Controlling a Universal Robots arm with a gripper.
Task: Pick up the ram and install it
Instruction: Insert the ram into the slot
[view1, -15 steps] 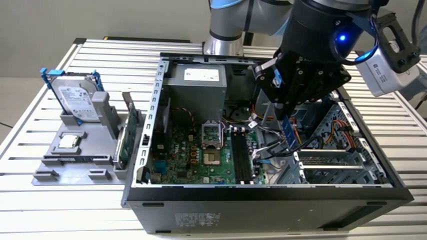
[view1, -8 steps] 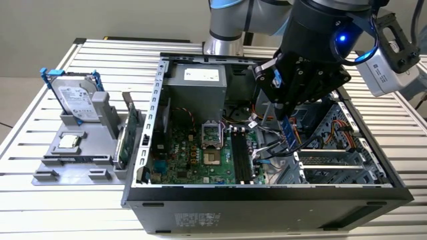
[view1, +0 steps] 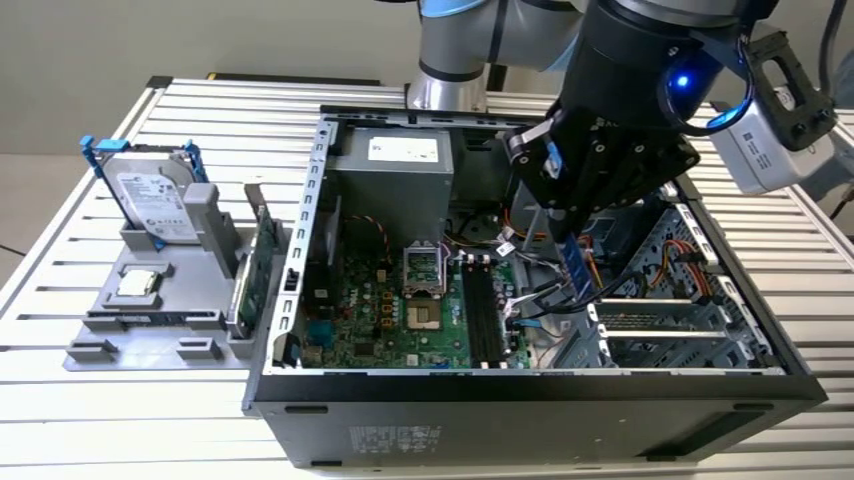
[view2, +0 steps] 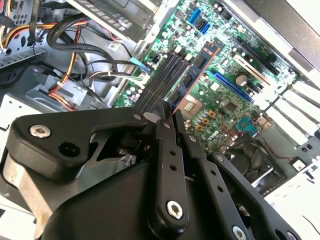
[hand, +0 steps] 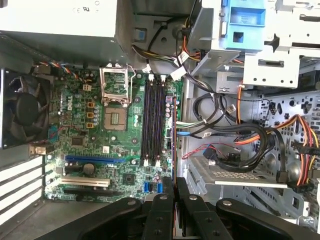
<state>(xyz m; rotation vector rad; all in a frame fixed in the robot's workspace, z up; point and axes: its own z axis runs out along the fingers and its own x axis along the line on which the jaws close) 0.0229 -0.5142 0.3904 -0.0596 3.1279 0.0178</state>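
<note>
My gripper (view1: 570, 228) hangs inside the open computer case (view1: 287, 330), shut on the ram (view1: 578, 268), a thin blue-and-dark stick pointing down from the fingers. In the second wrist view the ram (view2: 197, 67) runs out from the gripper (view2: 170, 116) with its chips showing. It is edge-on in the first wrist view, where the ram (hand: 172, 140) is a thin line beyond the gripper (hand: 174, 184). It hovers just beside the black memory slots (hand: 152, 120), toward the cable side, above the motherboard (view1: 387, 310).
Bundled cables (hand: 225, 130) and metal drive cages (view1: 667, 320) lie close to the ram on the exterior view's right. The power supply (view1: 394, 165) fills the case's back left corner. Outside on the exterior view's left, a grey fixture (view1: 147, 330) holds a hard drive (view1: 140, 195) and a green card (view1: 260, 265).
</note>
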